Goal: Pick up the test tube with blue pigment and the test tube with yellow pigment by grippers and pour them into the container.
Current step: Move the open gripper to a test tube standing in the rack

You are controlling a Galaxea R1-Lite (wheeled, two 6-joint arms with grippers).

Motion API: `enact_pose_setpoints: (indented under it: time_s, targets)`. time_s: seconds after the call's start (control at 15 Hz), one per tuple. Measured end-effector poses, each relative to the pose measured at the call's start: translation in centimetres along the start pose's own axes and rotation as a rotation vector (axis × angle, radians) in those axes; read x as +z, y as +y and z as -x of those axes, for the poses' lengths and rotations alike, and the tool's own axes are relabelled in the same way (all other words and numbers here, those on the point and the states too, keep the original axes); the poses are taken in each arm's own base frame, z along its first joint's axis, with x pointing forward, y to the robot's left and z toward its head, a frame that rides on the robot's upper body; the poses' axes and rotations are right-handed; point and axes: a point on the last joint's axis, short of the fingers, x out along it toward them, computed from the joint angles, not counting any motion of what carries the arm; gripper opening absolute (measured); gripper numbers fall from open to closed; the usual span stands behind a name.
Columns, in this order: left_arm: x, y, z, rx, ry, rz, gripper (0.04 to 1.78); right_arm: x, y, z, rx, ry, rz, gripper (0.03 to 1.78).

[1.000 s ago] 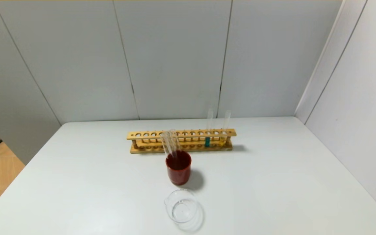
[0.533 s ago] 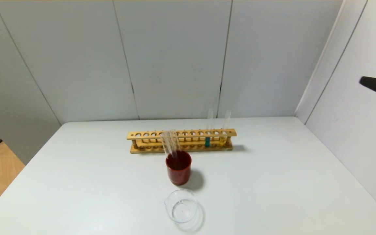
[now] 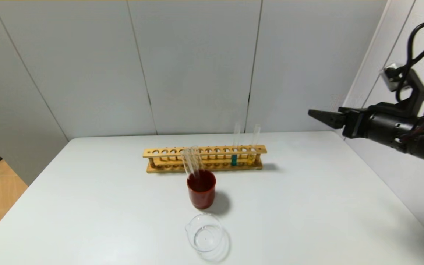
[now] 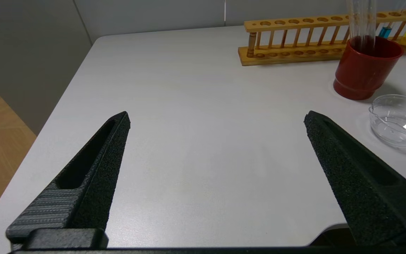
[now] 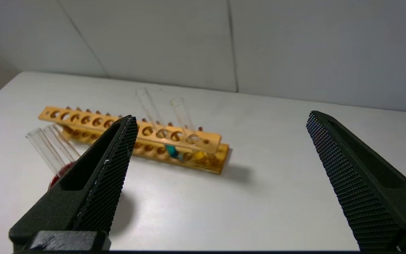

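Note:
The test tube with blue pigment and the test tube with yellow pigment stand upright side by side at the right end of a wooden rack. Both also show in the right wrist view, blue and yellow. The container, a low clear beaker, sits empty near the front edge; it shows in the left wrist view too. My right gripper is open and empty, high above the table's right side. My left gripper is open and empty over the table's left part.
A dark-red cup holding colourless tubes stands between the rack and the beaker. A wall panel runs close along the table's right edge. The table's left edge drops to a wooden floor.
My right arm has swung in from the right edge of the head view and now reaches out above the table's right side. Nothing on the table has moved.

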Motion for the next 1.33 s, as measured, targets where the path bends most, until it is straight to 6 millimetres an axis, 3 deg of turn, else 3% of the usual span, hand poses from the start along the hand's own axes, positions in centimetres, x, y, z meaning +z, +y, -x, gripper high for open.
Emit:
enact_pose_setpoints:
  time_s: [0.27, 0.6, 0.93, 1.33]
  targets:
    - [0.0, 0.0, 0.0, 0.0, 0.0, 0.001, 1.75, -5.0, 1.5, -4.1, 0.089, 0.047, 0.024, 1.75]
    - [0.0, 0.0, 0.0, 0.0, 0.0, 0.0, 1.75, -9.7, 2.4, -6.4, 0.138, 0.101, 0.08, 1.75]
    - [0.0, 0.0, 0.0, 0.0, 0.0, 0.001, 1.75, -11.8, 1.9, -8.5, 0.138, 0.108, 0.096, 1.75]
    - [0.0, 0.0, 0.0, 0.0, 0.0, 0.001, 1.75, -12.1, 1.3, -12.4, 0.138, 0.065, 0.109, 1.75]
